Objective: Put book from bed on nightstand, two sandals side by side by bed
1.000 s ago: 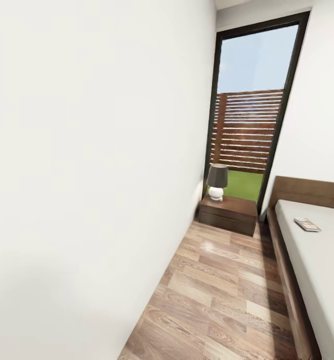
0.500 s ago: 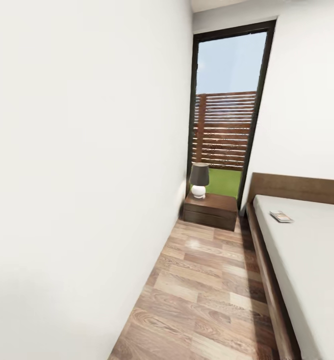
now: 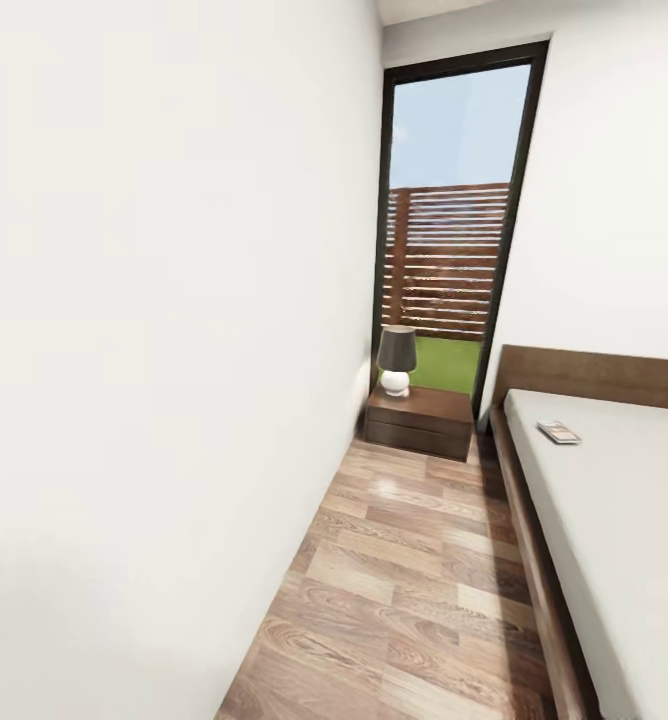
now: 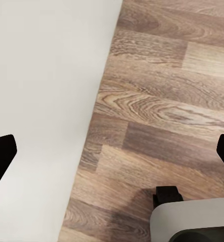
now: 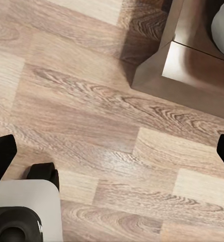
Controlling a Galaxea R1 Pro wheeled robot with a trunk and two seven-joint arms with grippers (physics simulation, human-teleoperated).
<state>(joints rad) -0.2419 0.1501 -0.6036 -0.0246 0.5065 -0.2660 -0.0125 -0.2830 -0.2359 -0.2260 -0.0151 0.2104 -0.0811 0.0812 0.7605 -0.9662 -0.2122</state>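
Nothing is done yet: the book (image 3: pixel 558 432) lies on the bed (image 3: pixel 614 500) near the headboard, the nightstand (image 3: pixel 420 418) stands beyond, and both grippers' fingers (image 4: pixel 2 156) hang spread, empty, over the floor.

The book (image 3: pixel 559 432) lies on the bed (image 3: pixel 614 520); a lamp (image 3: pixel 397 359) stands on the nightstand (image 3: pixel 421 421).

Bright daylight, window (image 3: pixel 452 215), perhaps slight edge stretch
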